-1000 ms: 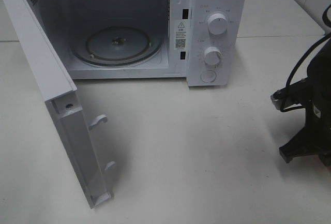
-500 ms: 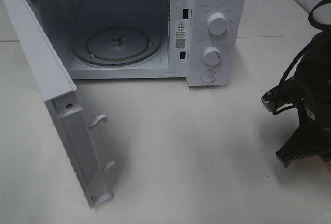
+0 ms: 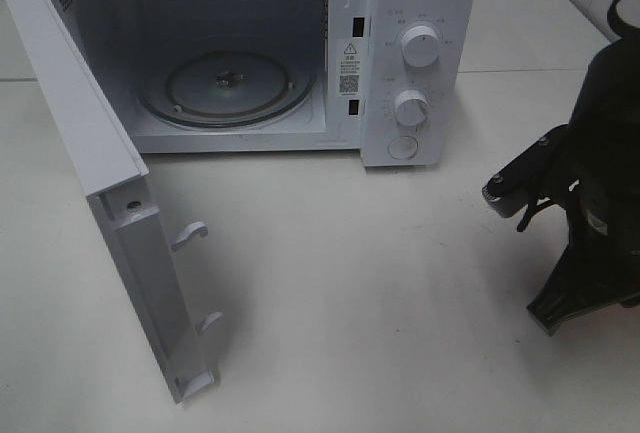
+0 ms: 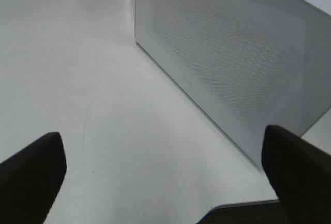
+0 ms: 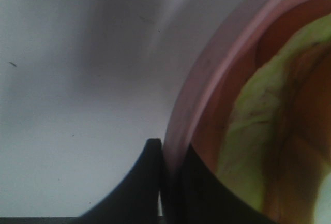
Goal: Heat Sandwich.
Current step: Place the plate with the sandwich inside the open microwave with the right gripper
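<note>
In the right wrist view my right gripper [image 5: 166, 154] is shut on the rim of the round pink plate [image 5: 207, 79]. The sandwich [image 5: 253, 125] lies on the plate; only its pale yellow-green filling shows, very close and blurred. In the exterior high view the black right arm [image 3: 595, 213] stands at the right edge of the table, and the plate and sandwich are hidden there. The white microwave [image 3: 420, 13] stands at the back with its door [image 3: 110, 203] swung open to the left and its glass turntable [image 3: 225, 88] bare. My left gripper [image 4: 163, 141] is open and empty beside the door's outer mesh face [image 4: 232, 53].
The open door juts forward over the left part of the table. Two knobs [image 3: 418, 45] and a round button sit on the microwave's right panel. The white tabletop [image 3: 380, 283] lies between the microwave and the right arm.
The right arm has moved left, further into the exterior view, toward the middle of the table. The microwave and its door have not moved.
</note>
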### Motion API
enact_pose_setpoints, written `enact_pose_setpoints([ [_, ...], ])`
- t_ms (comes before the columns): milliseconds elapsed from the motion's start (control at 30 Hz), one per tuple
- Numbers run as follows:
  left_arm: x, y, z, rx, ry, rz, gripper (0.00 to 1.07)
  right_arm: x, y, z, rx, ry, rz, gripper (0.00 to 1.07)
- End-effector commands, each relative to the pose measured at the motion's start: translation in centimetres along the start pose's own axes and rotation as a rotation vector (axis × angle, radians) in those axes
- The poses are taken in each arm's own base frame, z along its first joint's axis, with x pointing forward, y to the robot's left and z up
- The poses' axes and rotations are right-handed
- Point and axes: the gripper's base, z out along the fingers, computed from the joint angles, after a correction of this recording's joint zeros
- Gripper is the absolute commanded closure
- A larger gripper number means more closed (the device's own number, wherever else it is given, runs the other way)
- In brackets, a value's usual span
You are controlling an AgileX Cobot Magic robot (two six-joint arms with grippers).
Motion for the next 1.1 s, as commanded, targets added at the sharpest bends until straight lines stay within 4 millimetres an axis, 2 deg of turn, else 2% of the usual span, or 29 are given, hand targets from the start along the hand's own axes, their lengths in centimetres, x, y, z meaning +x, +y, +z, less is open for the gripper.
enact_pose_setpoints([
  [33, 0.1, -0.1, -0.2, 0.013, -0.019, 0.001, 0.1, 0.9, 0.2, -1.5, 0.042, -0.024, -0.071, 1.07],
  [367, 0.1, -0.1, -0.2, 0.013, -0.019, 0.001, 0.1, 2.6, 1.0, -4.6, 0.073, -0.104, -0.165, 1.07],
  [633, 0.1, -0.1, -0.2, 0.013, -0.019, 0.001, 0.1, 3.8, 1.5, -6.3, 0.078, -0.16, -0.214, 1.07],
  [1033, 0.1, -0.1, -0.2, 0.013, -0.019, 0.001, 0.1, 4.9, 3.0, -7.6, 0.053, -0.21, -0.339, 1.07],
  [1100, 0.1, -0.1, -0.2, 0.013, -0.019, 0.001, 0.1, 5.2, 3.7, -8.0, 0.058, -0.23, -0.403, 1.07],
])
